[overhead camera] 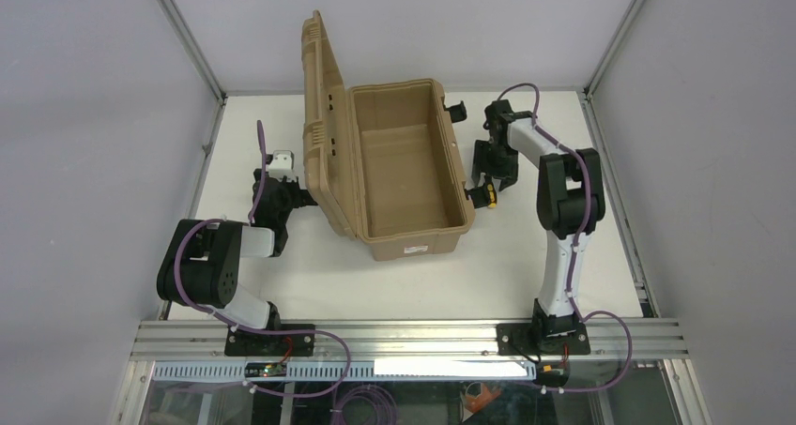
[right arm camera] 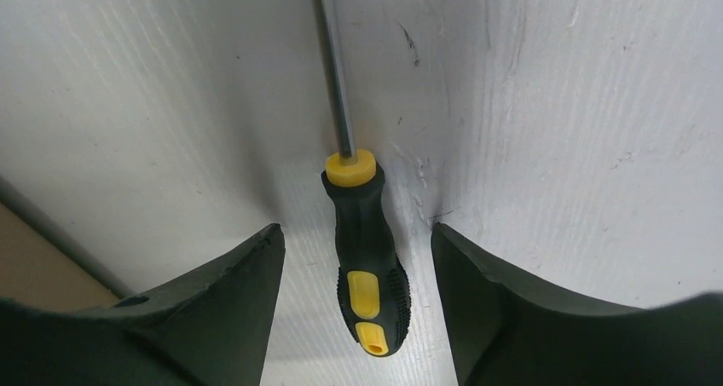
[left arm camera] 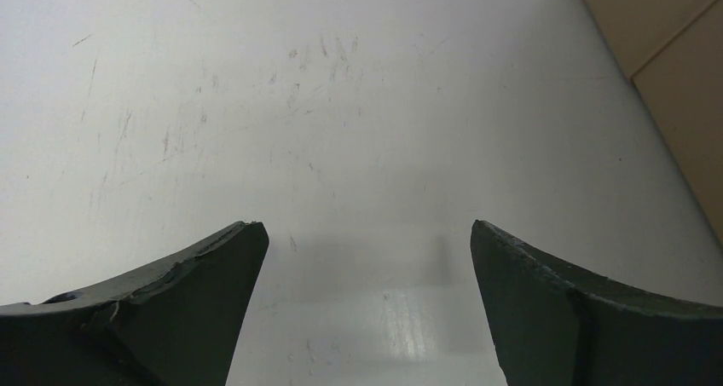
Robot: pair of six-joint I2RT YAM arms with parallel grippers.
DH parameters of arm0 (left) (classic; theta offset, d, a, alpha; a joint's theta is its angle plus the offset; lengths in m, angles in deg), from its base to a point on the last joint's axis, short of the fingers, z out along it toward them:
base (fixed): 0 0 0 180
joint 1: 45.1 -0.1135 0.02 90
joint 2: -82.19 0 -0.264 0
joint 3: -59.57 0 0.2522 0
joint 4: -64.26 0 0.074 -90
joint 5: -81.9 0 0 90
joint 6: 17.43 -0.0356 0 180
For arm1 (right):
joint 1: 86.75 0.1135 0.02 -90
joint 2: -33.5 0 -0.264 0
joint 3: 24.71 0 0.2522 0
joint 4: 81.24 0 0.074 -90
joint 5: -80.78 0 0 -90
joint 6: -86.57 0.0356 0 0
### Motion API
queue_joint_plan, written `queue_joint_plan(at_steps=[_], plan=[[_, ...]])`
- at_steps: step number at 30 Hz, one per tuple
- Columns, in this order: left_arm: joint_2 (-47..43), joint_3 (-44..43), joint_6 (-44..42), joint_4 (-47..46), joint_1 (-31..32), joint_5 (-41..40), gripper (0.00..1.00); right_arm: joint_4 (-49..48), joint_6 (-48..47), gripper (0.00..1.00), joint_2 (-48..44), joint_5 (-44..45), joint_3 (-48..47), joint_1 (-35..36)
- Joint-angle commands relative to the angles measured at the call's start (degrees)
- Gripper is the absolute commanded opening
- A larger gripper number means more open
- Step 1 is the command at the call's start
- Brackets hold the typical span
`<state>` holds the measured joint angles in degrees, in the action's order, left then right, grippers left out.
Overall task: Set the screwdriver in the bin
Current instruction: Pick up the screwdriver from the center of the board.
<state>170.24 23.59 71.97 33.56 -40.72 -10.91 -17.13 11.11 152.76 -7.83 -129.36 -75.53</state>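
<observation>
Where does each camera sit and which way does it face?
Top external: behind and above left arm and right arm, looking down on table and open bin.
Left wrist: on that wrist, facing bare table; open left gripper shows, bin edge right.
Right wrist: on that wrist, facing the screwdriver inside the open right gripper.
Shared: top and right wrist both show the screwdriver.

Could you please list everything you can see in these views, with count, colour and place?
screwdriver: one, yellow-and-black handle, metal shaft, lying on the table right of the bin
bin: one, tan, mid-table, lid open, nothing visible inside
table: one, white, under everything
left arm: one, black and white, left of the bin, jaws open over bare table
right arm: one, black and white, jaws open either side of the screwdriver handle, not touching it
</observation>
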Motion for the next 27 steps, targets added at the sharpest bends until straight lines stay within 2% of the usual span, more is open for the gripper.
queue_joint_plan(at_steps=[1, 12, 20, 27], plan=[[-1.8, 0.3, 0.5, -1.6, -0.6, 0.9, 0.99, -1.7, 0.3, 0.64, 0.4, -0.6, 0.4, -0.4], [-1.7, 0.3, 0.4, -1.6, -0.6, 1.0, 0.99, -1.6, -0.2, 0.28, 0.3, 0.1, 1.0, -0.8], [-1.8, 0.3, 0.5, -1.6, -0.6, 0.9, 0.99, -0.1, -0.6, 0.18, -1.3, 0.6, 0.0, -0.9], [-1.8, 0.3, 0.5, -1.6, -0.6, 0.9, 0.99, 2.8, -1.1, 0.16, -3.5, 1.6, -2.8, -1.1]])
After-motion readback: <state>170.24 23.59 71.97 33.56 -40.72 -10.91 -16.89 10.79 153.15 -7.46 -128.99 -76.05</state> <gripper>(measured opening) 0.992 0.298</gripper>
